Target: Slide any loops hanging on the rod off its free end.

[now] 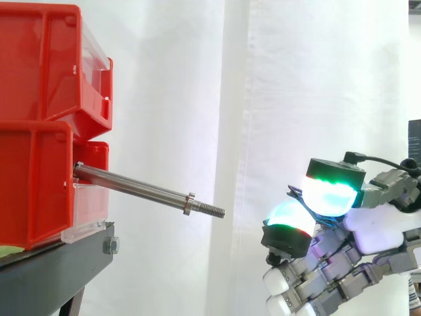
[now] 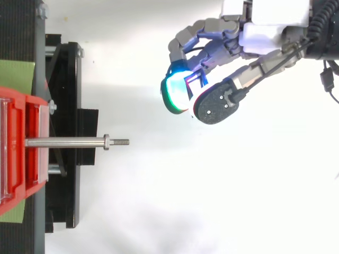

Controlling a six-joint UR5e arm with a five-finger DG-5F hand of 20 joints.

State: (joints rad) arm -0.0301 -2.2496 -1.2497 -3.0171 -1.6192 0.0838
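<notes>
the rod (image 1: 138, 186) projects from the stacked red bins (image 1: 39, 79) on the black stand (image 1: 52, 276), sloping slightly down to its free threaded end (image 1: 214, 210), with a nut (image 1: 189, 203) just behind the thread; its shaft is bare metal. the hand (image 2: 265, 37) sits well apart from that end, beyond and off the rod's line. two glowing pads (image 1: 325, 196) are closed together, pinching a thin blue loop (image 1: 294, 191), mostly hidden between them; the other fingers are curled below.

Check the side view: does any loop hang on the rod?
No: the rod is bare from the red bins to its threaded tip, while the hand, apart from it, pinches a thin blue cable.
</notes>
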